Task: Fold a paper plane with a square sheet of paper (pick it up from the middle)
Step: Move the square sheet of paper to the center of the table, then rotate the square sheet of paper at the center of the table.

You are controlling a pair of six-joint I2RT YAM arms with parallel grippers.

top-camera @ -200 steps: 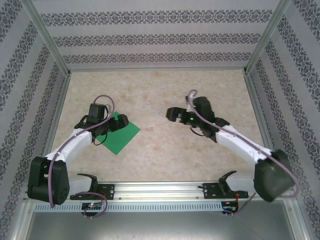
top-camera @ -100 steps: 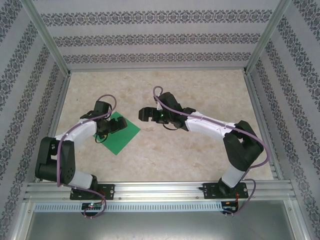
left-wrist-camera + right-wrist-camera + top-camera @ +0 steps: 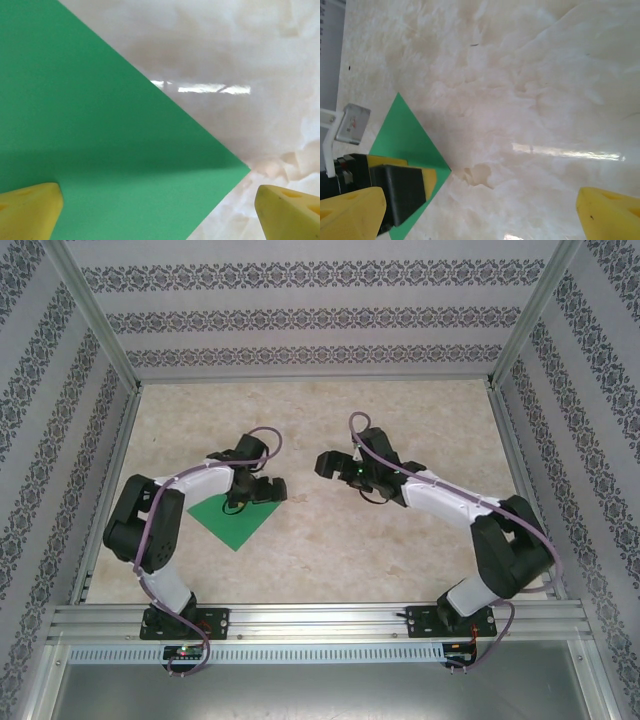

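Observation:
The square sheet of paper [image 3: 233, 525] is bright green and lies flat and unfolded on the marble table, left of centre, turned like a diamond. No paper plane is in view. My left gripper [image 3: 262, 487] hovers open over the sheet's right corner. In the left wrist view the sheet [image 3: 100, 130] spreads under my left gripper [image 3: 160, 215], whose yellow fingertips [image 3: 30, 212] stand wide apart. My right gripper [image 3: 326, 464] is open over bare table just right of the sheet. The right wrist view looks past my right gripper [image 3: 480, 215] at the sheet's corner [image 3: 405, 132] and the left gripper's finger [image 3: 407, 192].
Patterned walls and aluminium posts [image 3: 95, 320] close the table in at the back and both sides. A metal rail [image 3: 320, 618] carrying both arm bases runs along the near edge. The marble tabletop [image 3: 400, 540] stretches right of the sheet.
The left gripper has shifted right, from over the sheet's middle to its right corner. The right gripper swung left toward the sheet, then drew back a little. Both stayed open.

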